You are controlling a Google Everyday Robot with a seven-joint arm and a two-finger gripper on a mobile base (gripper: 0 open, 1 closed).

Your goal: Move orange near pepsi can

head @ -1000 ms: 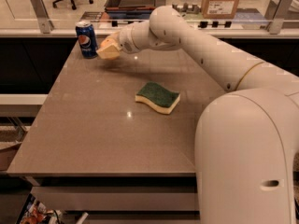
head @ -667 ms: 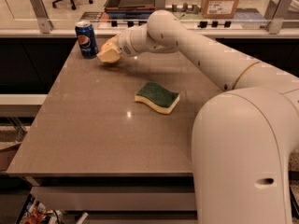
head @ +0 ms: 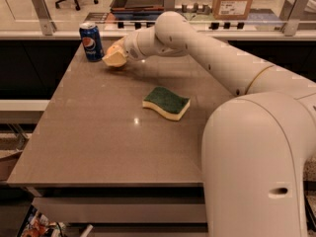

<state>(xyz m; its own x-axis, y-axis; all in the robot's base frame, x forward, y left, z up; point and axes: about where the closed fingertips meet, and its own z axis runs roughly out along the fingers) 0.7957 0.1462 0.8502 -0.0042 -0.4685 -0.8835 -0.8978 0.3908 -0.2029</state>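
At the far left corner of the grey table (head: 98, 147), the gripper (head: 115, 58) sits low over the surface, just to the right of the pepsi can (head: 92, 42). The two are close, with no tabletop showing between them. The gripper's pale tip points left and slightly downward, toward the can's base. I cannot tell from this view how far open the gripper is, or whether it has hold of anything. No bright orange skin shows anywhere else on the table, so the orange is probably partly hidden inside or behind the gripper's cream-coloured end, where a patch of it shows.

The can stands upright near the back left edge. What matters for the coming move is how close the gripper is to the can. Anything set down right below the tip would lie near the can, while pushing further left risks knocking it over.

A green-and-yellow sponge (head: 166, 102) lies well apart toward the table's middle, away from the arm (head: 212, 58) reaching in from the right.
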